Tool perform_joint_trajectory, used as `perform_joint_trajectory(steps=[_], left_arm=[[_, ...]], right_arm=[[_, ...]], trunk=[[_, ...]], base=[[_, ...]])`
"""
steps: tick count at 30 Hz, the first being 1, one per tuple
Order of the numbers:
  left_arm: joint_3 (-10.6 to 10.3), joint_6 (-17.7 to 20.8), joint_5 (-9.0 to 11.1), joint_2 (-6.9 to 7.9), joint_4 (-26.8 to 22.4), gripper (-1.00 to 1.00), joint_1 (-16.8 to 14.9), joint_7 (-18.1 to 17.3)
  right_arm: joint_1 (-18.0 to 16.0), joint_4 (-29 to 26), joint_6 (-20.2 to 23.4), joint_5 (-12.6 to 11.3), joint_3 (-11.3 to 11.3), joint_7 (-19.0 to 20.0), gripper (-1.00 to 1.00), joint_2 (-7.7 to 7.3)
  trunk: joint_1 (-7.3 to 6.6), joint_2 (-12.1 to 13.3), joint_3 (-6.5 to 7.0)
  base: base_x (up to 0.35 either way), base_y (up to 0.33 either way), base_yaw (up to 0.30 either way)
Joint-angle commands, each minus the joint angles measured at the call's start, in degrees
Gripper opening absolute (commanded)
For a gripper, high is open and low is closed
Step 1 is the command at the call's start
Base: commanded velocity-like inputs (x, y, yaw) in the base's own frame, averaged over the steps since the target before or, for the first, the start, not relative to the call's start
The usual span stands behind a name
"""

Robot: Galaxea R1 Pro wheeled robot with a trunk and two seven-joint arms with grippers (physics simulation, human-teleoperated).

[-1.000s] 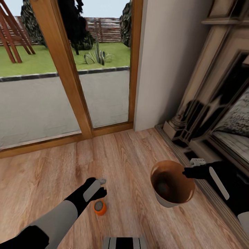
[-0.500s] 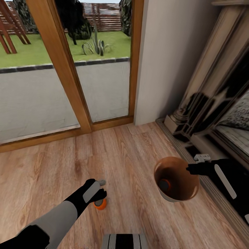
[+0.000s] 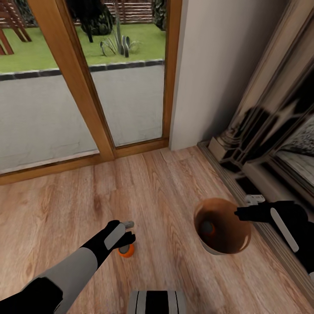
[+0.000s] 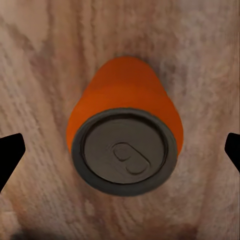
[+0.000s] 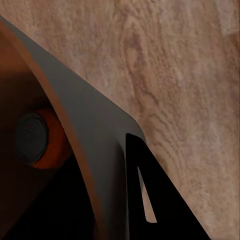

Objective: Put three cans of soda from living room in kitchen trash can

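An orange soda can (image 3: pixel 126 251) (image 4: pixel 125 145) stands upright on the wood floor. My left gripper (image 3: pixel 125 240) (image 4: pixel 120 150) hangs just above it, open, one fingertip (image 4: pixel 10 155) on each side of the can and apart from it. The trash can (image 3: pixel 229 246), dark grey outside and brown inside, stands to the right. My right gripper (image 3: pixel 239 213) is shut on its rim, and one finger (image 5: pixel 145 200) lies against the outer wall (image 5: pixel 95 135). A second orange can (image 3: pixel 207 227) (image 5: pixel 37 137) lies inside. The blue can is out of view.
A glass door with a wooden frame (image 3: pixel 83 83) fills the far side, next to a pale wall (image 3: pixel 209 74). A glossy dark fireplace surround (image 3: pixel 270 144) runs along the right, close behind the trash can. My base (image 3: pixel 157 302) shows at the near edge.
The head camera has tilted down, shifting the whole view. My left gripper has closed in over the orange can. The trash can now stands more upright, and the can inside shows clearly.
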Motion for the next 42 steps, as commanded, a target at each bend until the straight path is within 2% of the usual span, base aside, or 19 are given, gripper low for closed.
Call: perform_joint_trajectory(steps=[1, 11, 15, 17, 23, 24, 33, 42], left_arm=[[0.0, 0.0, -0.01, 0.03, 0.0, 1.0, 0.0, 0.0], [0.0, 0.0, 0.0, -0.1, 0.0, 1.0, -0.01, -0.01], [-0.11, -0.12, -0.01, -0.18, -0.01, 1.0, 0.12, 0.0], [-0.17, -0.23, -0.63, 0.02, -0.01, 1.0, 0.28, 0.0], [-0.19, -2.7, -1.27, 0.27, 0.0, 1.0, 0.58, -0.16], [-0.18, -2.95, -1.3, 0.29, 0.0, -1.0, 0.64, -0.17], [-0.1, -3.26, -1.25, 0.12, 0.0, -1.0, 1.1, -0.18], [-0.06, -4.28, -1.24, 0.24, 0.0, -1.0, 1.54, -0.18]], right_arm=[[0.0, -0.03, 0.17, -1.22, -0.01, 0.22, -1.0, 0.0], [0.05, -0.05, 0.17, -1.22, -0.07, 0.22, -1.0, 0.0], [0.05, -0.11, 0.17, -1.22, -0.09, 0.22, -1.0, 0.0], [0.05, -0.1, 0.17, -1.22, -0.09, 0.22, -1.0, 0.0], [0.05, -0.13, 0.17, -1.22, -0.18, 0.22, -1.0, 0.0], [0.05, -0.14, 0.17, -1.22, -0.18, 0.22, -1.0, 0.0], [0.05, -0.08, 0.17, -1.18, -0.18, 0.22, -1.0, 0.0], [0.05, 0.0, 0.17, -1.06, -0.04, 0.22, -1.0, 0.08]], trunk=[[0.01, -0.02, -0.22], [0.27, -0.15, -2.44], [0.27, -0.15, -2.44], [0.27, -0.15, -2.44], [0.27, -0.15, -2.44], [0.27, -0.15, -2.44], [0.27, -0.15, -2.44], [0.04, -0.03, -0.44]], base=[[0.0, 0.0, 0.0], [0.0, 0.0, 0.0], [0.0, 0.0, 0.0], [0.0, 0.0, 0.0], [0.0, 0.0, 0.0], [0.0, 0.0, 0.0], [0.0, 0.0, 0.0], [0.0, 0.0, 0.0]])
